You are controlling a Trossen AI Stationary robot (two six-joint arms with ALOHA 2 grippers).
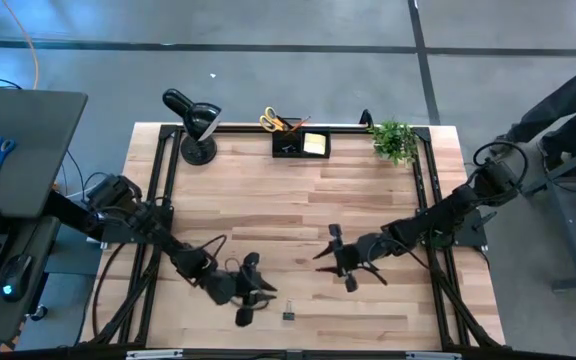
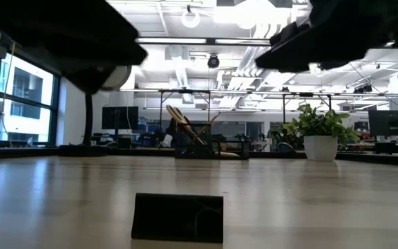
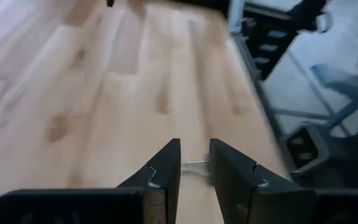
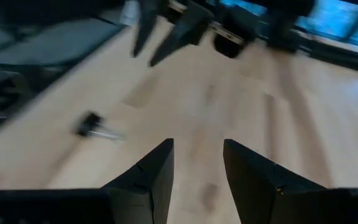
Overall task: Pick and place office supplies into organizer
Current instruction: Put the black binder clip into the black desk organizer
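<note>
The dark left arm reaches from the left side toward the near middle of the table. Its two-finger left gripper (image 1: 252,290) has a narrow gap between its fingers and holds nothing. The dark right arm reaches in from the right. Its right gripper (image 1: 334,257) is parted wider and is empty.

On the table stood one black organizer (image 1: 301,144), one black desk lamp (image 1: 196,128), one potted plant (image 1: 395,140) and one loose black binder clip (image 1: 289,313), while two robot arms reached in and one blue-handled pair of scissors (image 1: 0,152) lay on the side desk.
</note>
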